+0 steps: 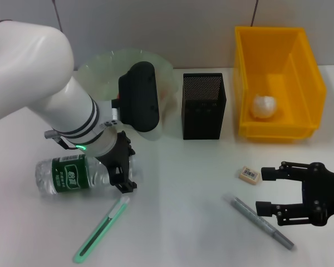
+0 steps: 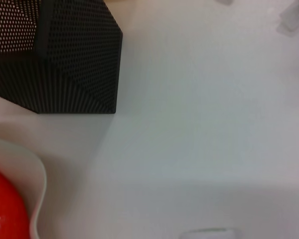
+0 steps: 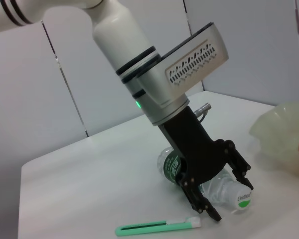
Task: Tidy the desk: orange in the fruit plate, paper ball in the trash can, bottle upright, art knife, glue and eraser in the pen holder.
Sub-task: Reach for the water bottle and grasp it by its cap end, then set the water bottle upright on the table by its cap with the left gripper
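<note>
R wrist view shows left gripper [image 3: 220, 185] fingers straddling the lying bottle [image 3: 209, 186]; right gripper [image 1: 270, 192] spread open nr eraser [image 1: 249, 174].

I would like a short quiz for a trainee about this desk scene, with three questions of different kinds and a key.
1. True or false: the clear plastic water bottle with the green label stands upright.
2. Multiple choice: what lies inside the yellow plastic bin? A) a white crumpled paper ball B) a green art knife C) a small eraser
3. Fill in: the left gripper is at the bottle's ____ end, with a finger on either side.

Key:
1. False; it lies on its side on the white table.
2. A; the white crumpled paper ball is there, while the green art knife and the small eraser lie on the table.
3. Cap.
</note>
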`<state>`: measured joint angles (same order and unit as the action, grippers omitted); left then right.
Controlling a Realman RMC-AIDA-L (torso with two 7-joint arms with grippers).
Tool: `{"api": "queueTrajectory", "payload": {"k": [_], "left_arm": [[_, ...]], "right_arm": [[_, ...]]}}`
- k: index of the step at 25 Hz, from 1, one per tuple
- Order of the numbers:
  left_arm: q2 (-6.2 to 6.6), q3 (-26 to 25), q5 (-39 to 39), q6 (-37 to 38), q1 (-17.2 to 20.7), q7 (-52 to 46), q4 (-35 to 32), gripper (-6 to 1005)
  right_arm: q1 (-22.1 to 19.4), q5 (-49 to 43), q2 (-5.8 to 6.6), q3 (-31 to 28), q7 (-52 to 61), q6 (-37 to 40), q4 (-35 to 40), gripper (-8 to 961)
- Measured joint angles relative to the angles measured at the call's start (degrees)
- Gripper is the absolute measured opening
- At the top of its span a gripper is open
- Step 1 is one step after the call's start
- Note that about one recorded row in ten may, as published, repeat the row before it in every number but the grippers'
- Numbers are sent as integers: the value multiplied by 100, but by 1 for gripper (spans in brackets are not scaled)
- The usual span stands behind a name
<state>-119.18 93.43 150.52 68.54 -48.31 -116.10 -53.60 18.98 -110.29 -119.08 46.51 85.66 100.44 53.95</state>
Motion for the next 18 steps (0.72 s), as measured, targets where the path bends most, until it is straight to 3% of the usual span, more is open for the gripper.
{"api": "queueTrajectory", "payload": {"k": [13, 18], "left_arm": [[0, 24, 20, -151, 39, -135, -62, 614], [1, -35, 10, -147, 107, -138, -128, 476]], "right_arm": [[-7, -1, 4, -91, -6, -3, -122, 834], [-9, -1, 7, -91, -6, -1, -122, 834]]}}
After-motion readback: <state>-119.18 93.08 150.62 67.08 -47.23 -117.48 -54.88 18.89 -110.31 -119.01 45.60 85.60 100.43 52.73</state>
